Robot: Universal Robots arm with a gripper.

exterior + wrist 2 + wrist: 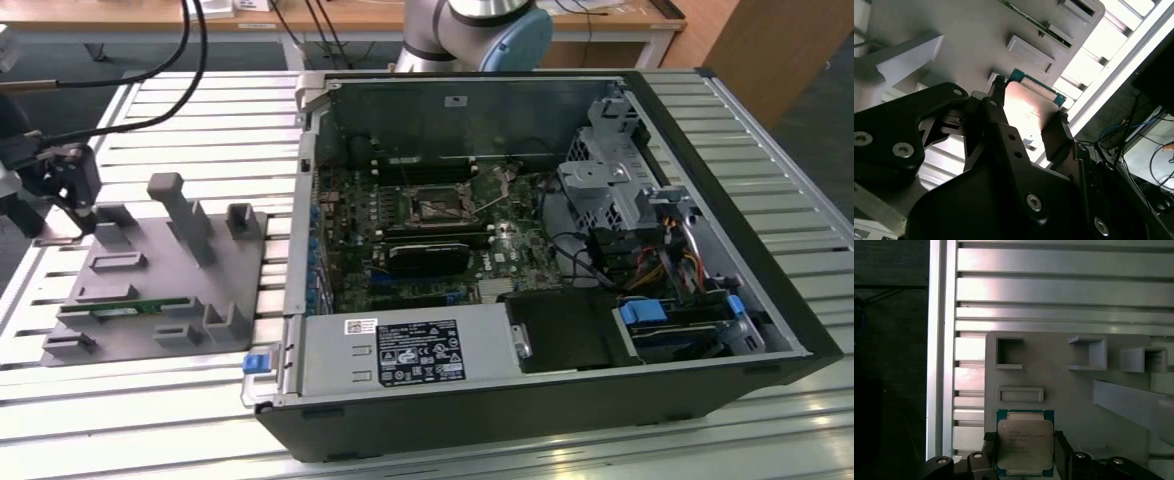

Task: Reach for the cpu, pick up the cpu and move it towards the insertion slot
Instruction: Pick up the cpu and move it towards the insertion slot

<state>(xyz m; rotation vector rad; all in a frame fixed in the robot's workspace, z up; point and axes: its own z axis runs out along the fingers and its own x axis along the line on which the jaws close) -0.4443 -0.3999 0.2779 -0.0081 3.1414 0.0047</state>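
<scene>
Claw (1025, 438) points straight down, clamped on the cpu (1025, 444).

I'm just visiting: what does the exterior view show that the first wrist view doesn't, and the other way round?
Exterior view: the open computer case with the slot on its board, and the arm behind it.
First wrist view: a close look at the cpu, with the gripper shut on its two sides.
Shared: the grey plate with its holders, and the slatted table under it.
</scene>
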